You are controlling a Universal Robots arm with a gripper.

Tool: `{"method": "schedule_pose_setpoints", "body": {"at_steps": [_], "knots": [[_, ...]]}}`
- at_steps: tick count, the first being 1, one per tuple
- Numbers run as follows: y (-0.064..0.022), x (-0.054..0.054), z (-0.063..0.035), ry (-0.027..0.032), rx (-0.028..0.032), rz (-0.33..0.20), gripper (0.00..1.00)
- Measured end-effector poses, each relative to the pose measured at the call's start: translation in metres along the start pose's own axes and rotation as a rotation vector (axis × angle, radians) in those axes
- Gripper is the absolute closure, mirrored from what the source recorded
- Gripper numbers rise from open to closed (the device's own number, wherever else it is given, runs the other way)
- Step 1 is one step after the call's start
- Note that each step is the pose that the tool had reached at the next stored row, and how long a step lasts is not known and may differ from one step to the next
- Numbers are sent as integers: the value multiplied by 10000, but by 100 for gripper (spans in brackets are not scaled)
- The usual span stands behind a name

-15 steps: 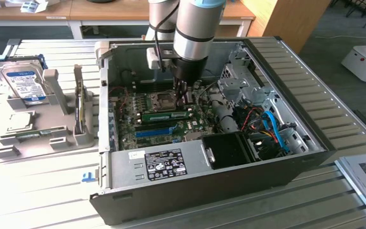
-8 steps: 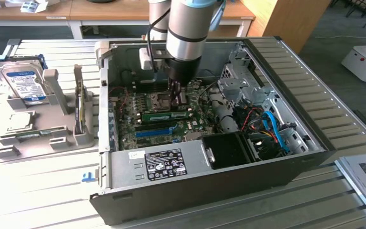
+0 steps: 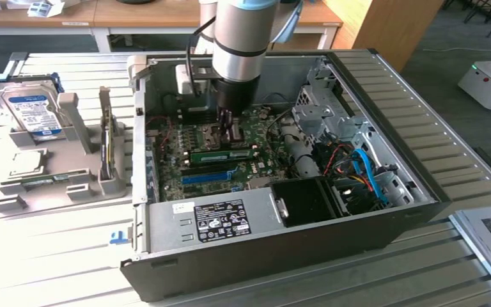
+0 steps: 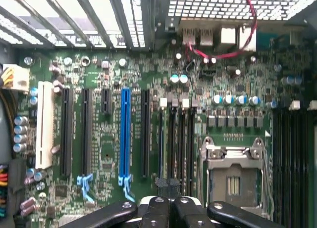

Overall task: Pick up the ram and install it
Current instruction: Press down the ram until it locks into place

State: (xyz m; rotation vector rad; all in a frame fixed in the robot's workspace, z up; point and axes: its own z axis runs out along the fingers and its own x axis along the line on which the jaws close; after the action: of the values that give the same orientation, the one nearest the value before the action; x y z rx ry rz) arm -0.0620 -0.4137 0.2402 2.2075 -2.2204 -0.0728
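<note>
Gripper [image 3: 231,131] deep inside open PC case [image 3: 416,192], hanging over motherboard [image 3: 173,176], fingers pinched shut with nothing visibly held. Ram [image 3: 222,154] seated flat in slot just below gripper in exterior view, touching board. Long axis runs across exterior view, left to right. Wrist view: closed fingertips [image 4: 171,208] over dark memory slots [image 4: 176,144], blue slot [image 4: 125,134] beside.

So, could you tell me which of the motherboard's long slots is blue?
The blue slot, alone in that colour: the white slot aside, all the others are black.
</note>
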Motion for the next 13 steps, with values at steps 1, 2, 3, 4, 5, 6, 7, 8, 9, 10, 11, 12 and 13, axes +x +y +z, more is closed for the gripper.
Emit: {"method": "schedule_pose_setpoints", "body": {"at_steps": [1, 2, 3, 4, 5, 6, 7, 8, 9, 10, 11, 12, 13], "knots": [[21, 0, 1, 0, 1, -1, 90], [41, 0, 2, 0, 0, 0, 90], [60, 0, 3, -1, 1, 0, 90], [80, 0, 4, -1, 1, 0, 90], [99, 0, 5, 0, 1, 1, 90], [117, 1, 6, -1, 1, 0, 90], [137, 1, 6, 0, 0, 0, 90], [156, 1, 7, 0, 0, -1, 90], [174, 1, 8, -1, 1, 0, 90], [192, 1, 9, -1, 1, 0, 90], [209, 1, 10, -1, 1, 0, 90], [226, 1, 10, -1, 1, 0, 90], [242, 1, 11, -1, 1, 1, 90]]}}
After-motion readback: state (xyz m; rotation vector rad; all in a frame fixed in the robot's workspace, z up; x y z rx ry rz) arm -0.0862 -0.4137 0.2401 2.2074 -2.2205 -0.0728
